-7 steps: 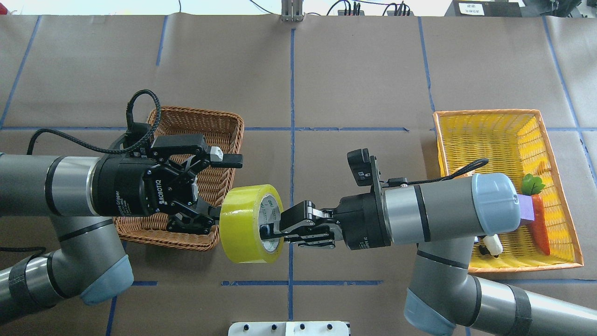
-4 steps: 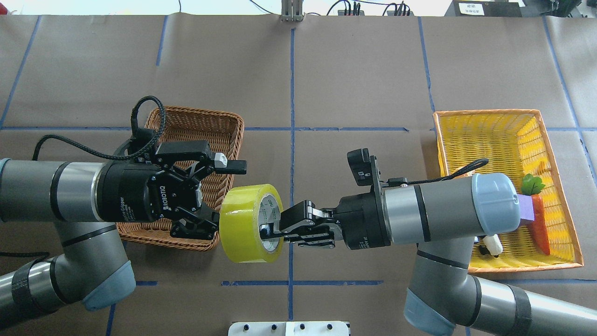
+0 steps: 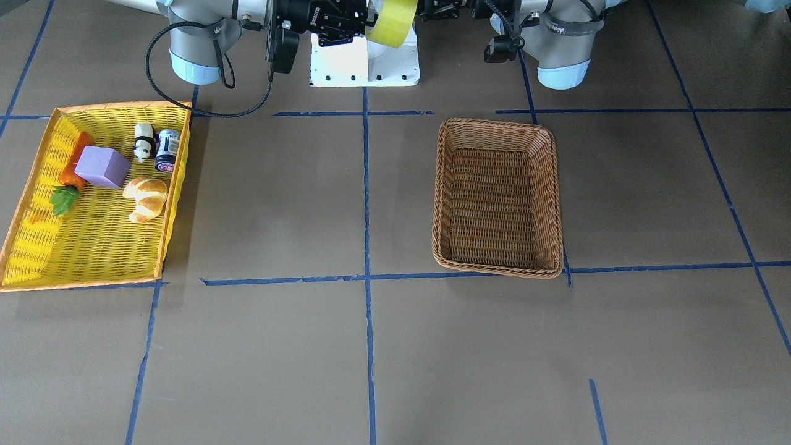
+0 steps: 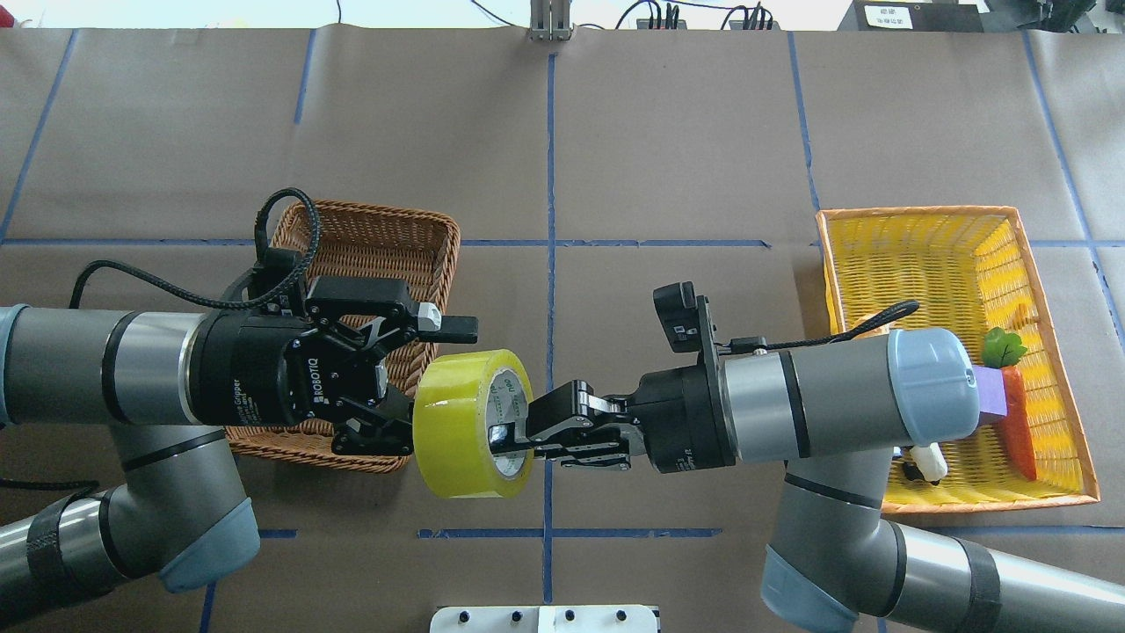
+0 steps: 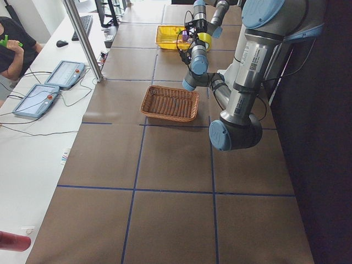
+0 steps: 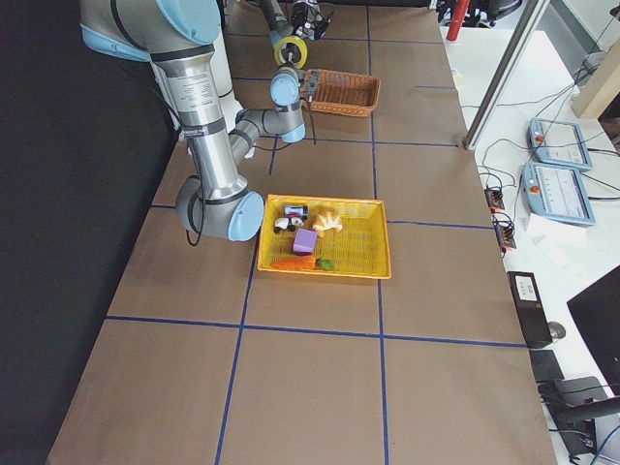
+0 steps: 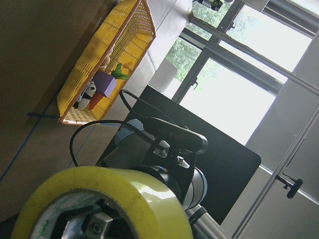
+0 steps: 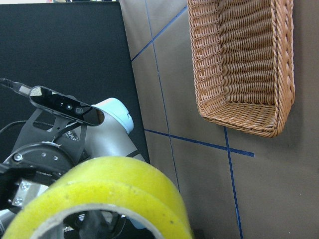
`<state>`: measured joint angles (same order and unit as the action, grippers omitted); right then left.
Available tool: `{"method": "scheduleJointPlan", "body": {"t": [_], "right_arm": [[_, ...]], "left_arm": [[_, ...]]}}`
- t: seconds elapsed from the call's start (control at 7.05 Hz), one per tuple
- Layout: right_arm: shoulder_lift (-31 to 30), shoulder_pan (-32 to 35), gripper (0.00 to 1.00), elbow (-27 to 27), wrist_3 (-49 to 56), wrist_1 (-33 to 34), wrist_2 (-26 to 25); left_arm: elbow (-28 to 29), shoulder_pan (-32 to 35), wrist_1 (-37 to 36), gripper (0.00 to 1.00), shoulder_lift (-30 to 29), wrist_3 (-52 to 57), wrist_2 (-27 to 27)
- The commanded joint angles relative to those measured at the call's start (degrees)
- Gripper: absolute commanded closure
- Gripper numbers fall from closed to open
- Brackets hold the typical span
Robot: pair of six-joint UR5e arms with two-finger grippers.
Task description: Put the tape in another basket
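The tape (image 4: 457, 418), a wide yellow-green roll with a white printed core, hangs in the air over the table's middle. My right gripper (image 4: 510, 435) is shut on its wall from the right, one finger inside the core. My left gripper (image 4: 435, 383) is open at the roll's left side, its fingers straddling the roll's near edge without closing on it. The brown wicker basket (image 4: 369, 233) lies empty under my left wrist and also shows in the front view (image 3: 497, 253). The tape fills the bottom of the left wrist view (image 7: 99, 199) and of the right wrist view (image 8: 109, 194).
A yellow, orange-rimmed tray (image 4: 923, 255) sits at the right with a carrot (image 4: 1018, 422), a purple block (image 3: 102, 167), a croissant (image 3: 146, 196), a panda figure and a small can. Blue tape lines cross the brown table paper.
My left gripper has moved right, closer to the tape, so its open fingers now reach around the roll's edge. The right gripper and the tape have stayed nearly still.
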<state>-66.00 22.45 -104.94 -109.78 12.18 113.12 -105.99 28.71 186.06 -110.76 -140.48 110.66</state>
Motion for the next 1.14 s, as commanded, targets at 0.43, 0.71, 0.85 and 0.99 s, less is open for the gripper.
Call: {"method": "scheduleJointPlan", "body": {"t": [0.43, 0.71, 0.85, 0.99], "right_arm": [[0.1, -0.4, 0.00, 0.4, 0.0, -0.4, 0.0], [0.0, -0.4, 0.00, 0.4, 0.0, -0.4, 0.0], [0.0, -0.4, 0.00, 0.4, 0.0, -0.4, 0.0], [0.0, -0.4, 0.00, 0.4, 0.0, -0.3, 0.0]], "left_arm": [[0.1, -0.1, 0.0, 0.92, 0.1, 0.2, 0.2], [0.2, -0.1, 0.1, 0.94, 0.1, 0.1, 0.3], [-0.2, -0.1, 0.2, 0.95, 0.1, 0.1, 0.3], [-2.0, 0.2, 0.1, 0.95, 0.9, 0.0, 0.8]]}}
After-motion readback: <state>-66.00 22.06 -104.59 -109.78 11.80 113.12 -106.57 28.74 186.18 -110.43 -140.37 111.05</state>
